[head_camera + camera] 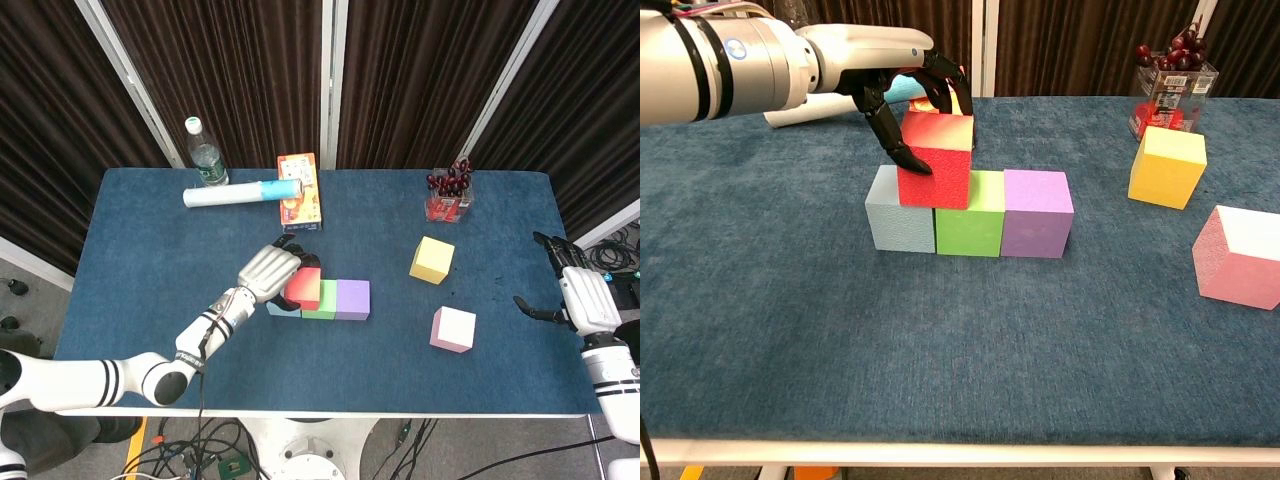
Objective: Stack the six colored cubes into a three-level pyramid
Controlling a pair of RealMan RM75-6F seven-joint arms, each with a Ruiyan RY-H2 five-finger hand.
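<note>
Chest view showed the left hand point(902, 85) with its fingers point(902, 152) pinching the red cube point(934, 162), which sat on the seam of the grey-blue cube point(899, 222) and green cube point(968, 222). The purple cube point(1037, 214) touched the green one. The yellow cube point(1167, 167) and pink cube point(1238, 257) lay apart on the table point(940, 350). The right hand point(578, 297) hovered at the table's edge, fingers spread, holding nothing.
</note>
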